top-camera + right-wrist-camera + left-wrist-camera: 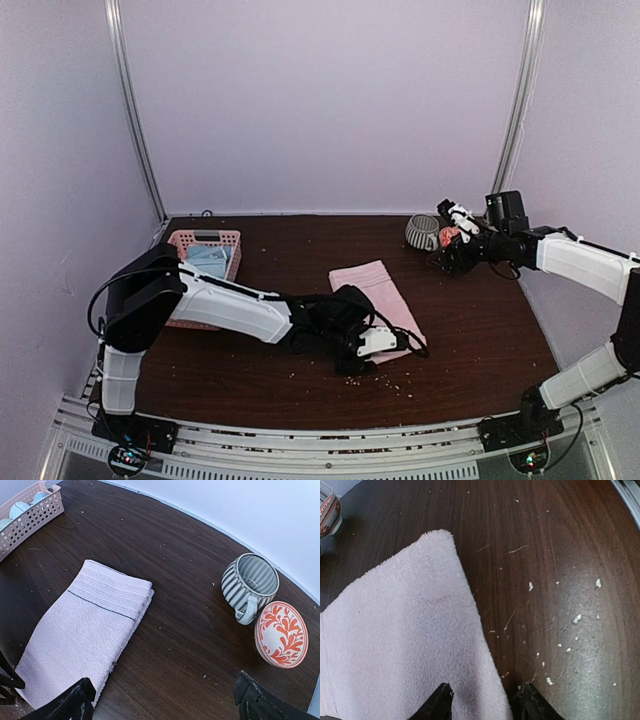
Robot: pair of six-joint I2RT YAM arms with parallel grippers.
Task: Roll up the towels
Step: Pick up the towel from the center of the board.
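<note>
Found pink towel flat and folded at frame centre in top view; not yet rolled. Noted left gripper half open astride towel's near corner, clamping nothing; judged placed there to begin the roll. Noted right gripper spread wide, empty, at right of frame beside mug; presumably kept clear.

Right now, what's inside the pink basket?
Pale blue cloths lie inside the pink basket. The left arm crosses over its near part, and anything under the cloths is hidden too.
</note>
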